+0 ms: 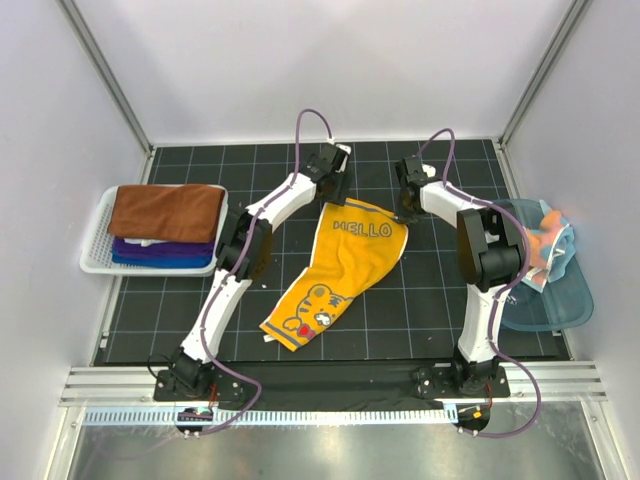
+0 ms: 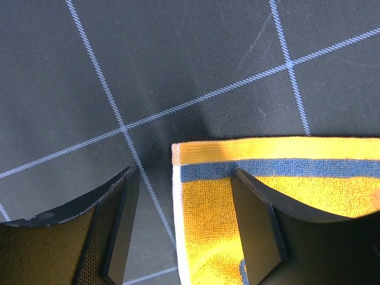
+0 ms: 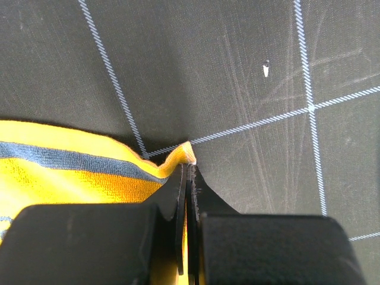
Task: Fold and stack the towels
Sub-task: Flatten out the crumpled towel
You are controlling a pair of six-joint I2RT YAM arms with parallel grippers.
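A yellow towel [image 1: 340, 270] with "HELLO" and a tiger face lies spread on the black grid mat [image 1: 420, 300], long side running from far right to near left. My left gripper [image 1: 335, 197] stands open over its far left corner. In the left wrist view the blue-striped corner [image 2: 208, 208] lies between the fingers of the left gripper [image 2: 184, 172], one finger above the cloth and the other above bare mat. My right gripper [image 1: 405, 214] is shut on the far right corner. The right wrist view shows that corner of the towel [image 3: 71, 172] pinched and lifted at the tips of the right gripper [image 3: 188, 163].
A white slatted basket [image 1: 95, 262] at the left holds folded towels, rust brown [image 1: 165, 210] on top of purple [image 1: 160, 250]. A teal tub [image 1: 560, 300] at the right edge holds crumpled towels [image 1: 550, 240]. White walls enclose the mat on three sides.
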